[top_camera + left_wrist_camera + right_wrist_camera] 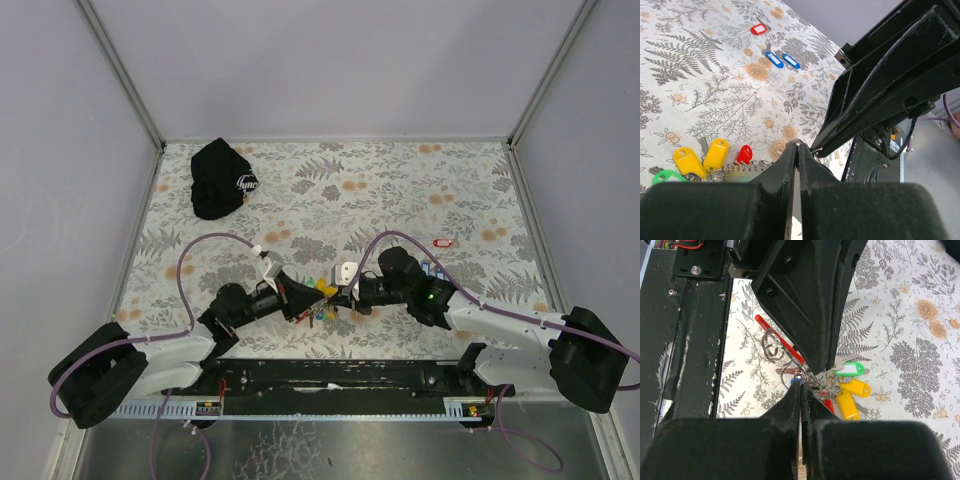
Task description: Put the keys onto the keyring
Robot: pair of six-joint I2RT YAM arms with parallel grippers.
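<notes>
The keys (322,300) lie bunched between my two grippers: yellow tags (854,388), a green tag (847,371) and a red tag (744,154). The keyring (773,346), thin wire loops on a red piece (787,351), lies beside them. My left gripper (303,300) is shut, its tips (798,145) pinching something thin at the keyring's end. My right gripper (343,293) is shut on a small ring in the key bunch (801,386). The two grippers' tips touch. Two blue-tagged keys (781,60) lie apart.
A lone red tag (445,241) lies right of centre, also seen in the left wrist view (759,29). A black cap with a white logo (222,178) sits at the back left. The black base rail (330,378) runs along the near edge.
</notes>
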